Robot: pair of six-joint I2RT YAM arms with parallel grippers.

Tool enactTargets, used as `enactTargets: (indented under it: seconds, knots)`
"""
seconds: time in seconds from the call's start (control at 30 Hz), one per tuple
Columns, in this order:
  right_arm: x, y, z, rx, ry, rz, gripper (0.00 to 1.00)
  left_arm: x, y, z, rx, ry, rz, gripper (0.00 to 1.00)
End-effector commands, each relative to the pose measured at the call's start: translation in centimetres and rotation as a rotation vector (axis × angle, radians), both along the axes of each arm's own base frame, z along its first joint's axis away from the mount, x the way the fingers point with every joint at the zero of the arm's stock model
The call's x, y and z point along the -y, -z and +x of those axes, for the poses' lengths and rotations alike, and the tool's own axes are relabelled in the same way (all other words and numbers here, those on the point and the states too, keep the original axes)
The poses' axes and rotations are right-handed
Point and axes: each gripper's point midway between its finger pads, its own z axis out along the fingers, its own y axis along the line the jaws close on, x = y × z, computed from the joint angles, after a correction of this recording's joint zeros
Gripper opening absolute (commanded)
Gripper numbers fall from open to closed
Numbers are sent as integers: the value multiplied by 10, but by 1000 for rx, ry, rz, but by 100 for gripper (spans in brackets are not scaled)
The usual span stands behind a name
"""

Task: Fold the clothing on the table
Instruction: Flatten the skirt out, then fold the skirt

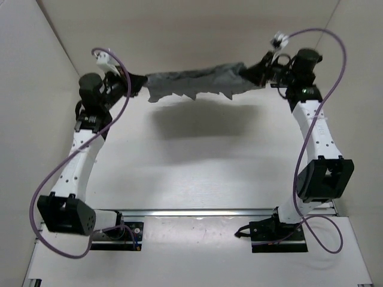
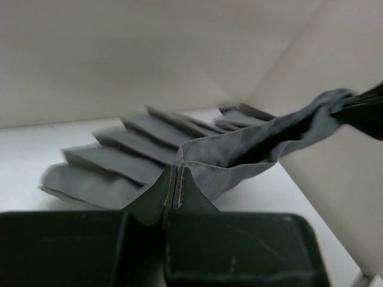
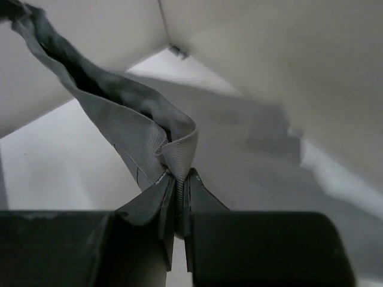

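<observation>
The white table (image 1: 197,179) is lying beneath everything, carrying a broad shadow (image 1: 197,122) on its far half. Above it the grey clothing (image 1: 197,81) is hanging in the air, clear of the surface. It is stretching as a bunched, twisted band between the 2 arms, its lower edge drooping in ragged folds. The left gripper (image 1: 139,84) is pinching 1 end, jaws pressed tight on the fabric. The right gripper (image 1: 251,75) is clamping the other end likewise.
</observation>
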Motion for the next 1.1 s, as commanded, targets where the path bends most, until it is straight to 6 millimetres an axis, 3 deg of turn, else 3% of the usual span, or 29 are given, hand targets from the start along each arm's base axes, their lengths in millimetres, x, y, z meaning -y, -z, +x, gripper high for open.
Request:
enactTargets:
  seconds: [0.0,0.03,0.07,0.1,0.13,0.17,0.23,0.27,0.33,0.37,0.43,0.47,0.6,0.67,0.7,0.73,0.77,0.8,0.87,1.07]
  knots:
    - [-9,107,-26,-177,-48,32,0,6,56,-23,-61,-6,-2,0]
    - [-13,101,-36,-123,-45,39,0,6,90,-31,-119,-20,6,0]
    - [-15,132,-45,-188,-26,40,0,12,103,-36,-133,-10,9,0]
    - [-21,157,-55,-262,-33,48,1,14,135,-44,-185,-9,13,0]
    - [-23,169,-59,-292,-30,50,0,16,169,-54,-254,-8,5,0]
    - [-28,194,-70,-364,-28,57,0,20,179,-59,-258,4,4,0]
    - [-42,243,-100,-462,-27,57,0,21,219,-79,-323,-4,-43,0]
    - [-47,250,-110,-458,-37,52,0,23,239,-94,-353,6,-43,0]
    - [-55,276,-148,-439,-42,18,0,30,250,-111,-352,11,-50,0]
    - [-55,279,-151,-415,-11,15,0,27,259,-120,-351,-8,-38,0]
    - [-62,304,-186,-418,-14,-32,0,27,272,-137,-364,-4,-26,0]
    - [-64,300,-191,-374,-3,-42,0,25,280,-146,-363,0,-27,0]
    - [-50,325,-221,-351,34,-81,0,11,308,-174,-352,-26,-87,0]
    - [-43,340,-237,-341,31,-81,0,9,307,-180,-314,-34,-135,0]
    - [-42,330,-236,-286,33,-64,1,6,315,-185,-317,-51,-141,0]
    - [-40,333,-242,-269,36,-60,0,5,308,-184,-286,-55,-147,0]
    - [-37,341,-246,-267,43,-74,0,2,322,-188,-316,-73,-135,0]
    - [-36,336,-247,-232,36,-76,0,1,318,-187,-299,-76,-135,0]
    - [-32,341,-250,-224,50,-91,0,-4,331,-190,-333,-92,-116,0]
    - [-23,342,-248,-239,108,-69,0,-2,336,-196,-354,-84,-107,0]
